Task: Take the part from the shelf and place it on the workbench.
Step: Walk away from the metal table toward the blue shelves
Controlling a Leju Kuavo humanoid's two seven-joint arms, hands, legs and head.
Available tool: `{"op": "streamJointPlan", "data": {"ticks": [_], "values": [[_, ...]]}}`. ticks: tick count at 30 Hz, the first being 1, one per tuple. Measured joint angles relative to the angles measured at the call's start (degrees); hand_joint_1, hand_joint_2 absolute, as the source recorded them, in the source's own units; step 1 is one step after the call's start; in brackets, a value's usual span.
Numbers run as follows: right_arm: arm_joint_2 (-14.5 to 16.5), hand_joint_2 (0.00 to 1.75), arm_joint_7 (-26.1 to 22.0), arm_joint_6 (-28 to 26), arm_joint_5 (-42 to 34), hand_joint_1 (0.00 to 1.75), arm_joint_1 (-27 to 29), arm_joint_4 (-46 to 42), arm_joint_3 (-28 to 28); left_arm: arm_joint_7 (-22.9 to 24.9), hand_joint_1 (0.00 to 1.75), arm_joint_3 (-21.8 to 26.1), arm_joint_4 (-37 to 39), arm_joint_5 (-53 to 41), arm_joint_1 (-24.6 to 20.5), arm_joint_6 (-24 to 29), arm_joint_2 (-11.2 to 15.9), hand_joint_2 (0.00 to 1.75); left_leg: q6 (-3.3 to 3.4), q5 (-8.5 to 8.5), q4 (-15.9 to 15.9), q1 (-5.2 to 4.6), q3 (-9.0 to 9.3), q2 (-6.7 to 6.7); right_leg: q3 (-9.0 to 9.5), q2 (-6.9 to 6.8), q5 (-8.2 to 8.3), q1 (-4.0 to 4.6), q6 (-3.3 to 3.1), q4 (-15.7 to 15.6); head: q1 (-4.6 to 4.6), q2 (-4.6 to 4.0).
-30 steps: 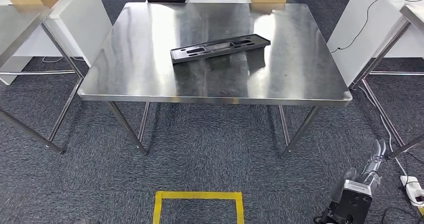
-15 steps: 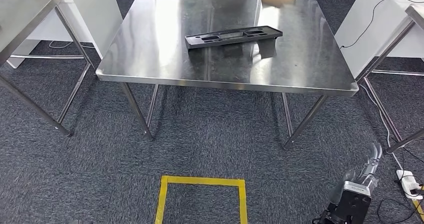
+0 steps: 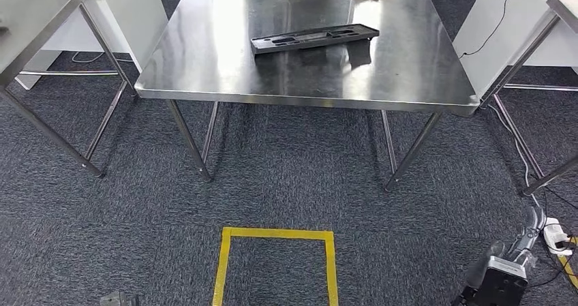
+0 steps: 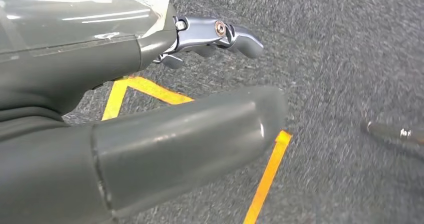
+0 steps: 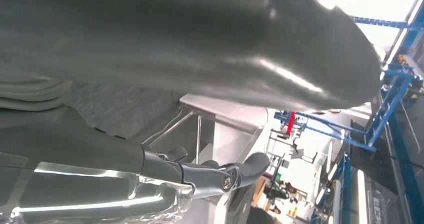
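Observation:
A long black plastic part (image 3: 313, 37) lies flat on the steel workbench (image 3: 307, 81), toward its far side, in the head view. My right hand (image 3: 511, 265) hangs low at the bottom right, over the carpet and well short of the bench. In the right wrist view this hand (image 5: 150, 59) has its thumb and fingers (image 5: 235, 171) apart with nothing in them. In the left wrist view my left hand (image 4: 100, 59) hangs over the carpet, thumb (image 4: 200, 129) and fingers (image 4: 225, 34) apart, holding nothing.
A yellow tape square (image 3: 276, 234) marks the carpet in front of the bench. A second steel table (image 3: 27, 13) stands at the left and another (image 3: 562, 6) at the right. A power strip and cables (image 3: 553, 231) lie on the floor by my right hand.
The whole picture has shifted, so the camera has moved: bench and tape square now sit higher in the frame. My right hand shows lower and further right. The part lies as before.

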Motion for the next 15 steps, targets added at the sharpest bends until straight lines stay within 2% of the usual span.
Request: {"op": "streamJointPlan", "data": {"ticks": [1,2,4,5,6,7,8,9,11,12,13,15], "values": [[0.1,0.00,0.0,0.2,-0.1,0.00,0.5,-0.4,-0.4,0.1,0.00,-0.1,-0.1,-0.2,-0.1,0.4,-0.1,0.00,-0.67,-1.15,1.0,0.09,-0.63,-0.08,0.14,-0.11,0.40,-0.02,-0.84,-1.5,-0.13,0.00],[0.2,0.00,0.0,0.4,-0.2,0.00,1.1,-0.8,-0.9,0.2,0.00,-0.2,-0.1,-0.3,-0.1,0.8,-0.2,0.00,-1.37,-3.36,3.0,0.34,-1.42,-0.16,-0.41,-0.22,1.22,-0.10,-1.54,-2.2,-0.28,0.00],[0.6,0.00,0.1,0.7,-0.3,0.00,2.4,-1.5,-1.9,0.4,0.00,-0.4,-0.4,-0.6,-0.1,1.5,-0.4,0.00,-2.72,-9.69,10.3,0.84,-3.40,-0.35,-2.38,-0.49,3.40,-0.35,-2.70,-2.4,-0.57,0.00],[0.7,0.00,0.1,0.8,-0.3,0.00,2.7,-1.7,-2.3,0.5,0.00,-0.5,-0.5,-0.7,-0.1,1.6,-0.5,0.00,-3.01,-11.16,13.8,1.04,-3.83,-0.35,-3.26,-0.53,4.00,-0.36,-2.60,-2.2,-0.63,0.00],[0.7,0.00,0.1,1.0,-0.2,0.00,3.0,-1.9,-2.8,0.5,0.00,-0.5,-0.5,-0.8,-0.1,1.6,-0.5,0.00,-3.23,-11.07,15.8,1.24,-3.63,-0.33,-4.19,-0.56,4.53,-0.41,-2.43,-1.9,-0.64,0.00],[0.8,0.00,0.1,1.2,-0.2,0.00,3.3,-2.1,-3.2,0.5,0.00,-0.6,-0.7,-0.9,-0.1,1.6,-0.6,0.00,-3.40,-9.86,16.1,1.46,-2.60,-0.33,-5.24,-0.57,4.98,-0.48,-2.23,-1.5,-0.68,0.00],[0.8,0.00,0.1,1.3,-0.1,0.00,3.6,-2.4,-3.6,0.5,0.00,-0.7,-0.8,-0.9,-0.1,1.6,-0.6,0.00,-3.50,-8.19,14.4,1.67,-0.59,-0.32,-6.28,-0.56,5.35,-0.57,-1.97,-0.9,-0.73,0.00],[0.8,0.00,0.1,1.4,0.0,0.00,3.8,-2.7,-3.9,0.5,0.00,-0.7,-1.0,-0.9,-0.2,1.6,-0.7,0.00,-3.52,-7.19,11.1,1.83,2.19,-0.33,-7.18,-0.55,5.64,-0.65,-1.70,-0.3,-0.74,0.00],[0.9,0.00,0.1,1.5,0.2,0.00,4.1,-3.4,-4.5,0.5,0.00,-0.9,-1.4,-0.9,-0.4,1.6,-0.8,0.00,-3.26,-7.71,3.7,1.77,7.46,-0.43,-8.50,-0.55,6.15,-0.59,-1.00,0.8,-0.80,0.00],[1.0,0.00,0.1,1.5,0.2,0.00,4.2,-3.7,-4.8,0.5,0.00,-1.0,-1.5,-1.0,-0.5,1.7,-0.8,0.00,-3.06,-8.59,1.3,1.61,8.86,-0.49,-8.89,-0.58,6.50,-0.54,-0.58,1.1,-0.81,0.00],[1.1,0.00,0.1,1.6,0.3,0.00,4.2,-4.0,-5.0,0.5,0.00,-1.1,-1.7,-1.0,-0.5,1.7,-0.8,0.00,-2.75,-9.01,0.3,1.38,9.27,-0.54,-9.17,-0.61,6.95,-0.53,-0.13,1.2,-0.80,0.00],[1.3,0.00,0.0,2.1,0.4,0.00,4.5,-4.5,-5.6,0.6,0.00,-1.2,-1.8,-1.0,-0.5,1.8,-1.1,0.00,-1.69,-8.31,-0.2,1.27,8.20,-0.38,-9.81,-0.57,7.43,-0.67,0.58,1.3,-0.77,0.00]]}}
